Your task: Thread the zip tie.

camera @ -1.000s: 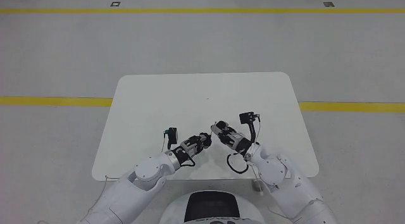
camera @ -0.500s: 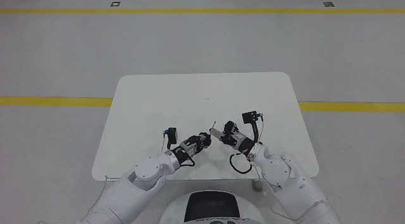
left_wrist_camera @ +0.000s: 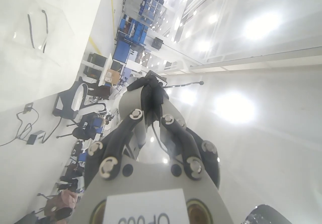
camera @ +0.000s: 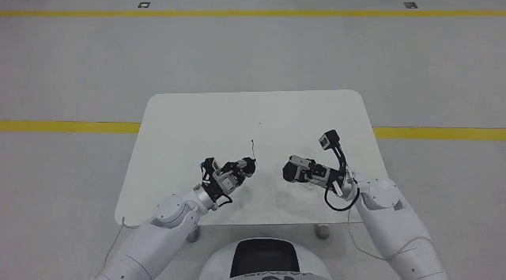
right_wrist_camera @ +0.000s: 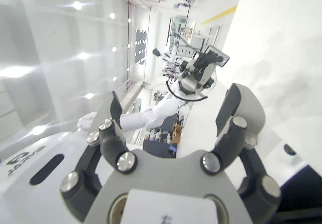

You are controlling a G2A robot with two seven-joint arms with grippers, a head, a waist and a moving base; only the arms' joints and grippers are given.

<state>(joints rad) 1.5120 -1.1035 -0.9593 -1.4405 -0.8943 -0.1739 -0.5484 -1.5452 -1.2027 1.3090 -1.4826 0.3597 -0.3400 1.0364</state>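
Left gripper (camera: 239, 169) is clenched on the thin black plastic zip tie (camera: 251, 150), holding it above the white round-cornered table (camera: 182, 122), a little left of the middle of the near edge. The tie's free length sticks out past the pinch, pointing away from that edge. In the left wrist view the strip sticks out from the closed black finger pads, and I cannot tell whether it is already looped. Right gripper (camera: 288, 169) hangs to the right, apart from the other, jaws spread and empty. The tie looks light, slick and springy, so it will likely bow or whip. A hold close to the free tip should keep it stiff enough to steer.
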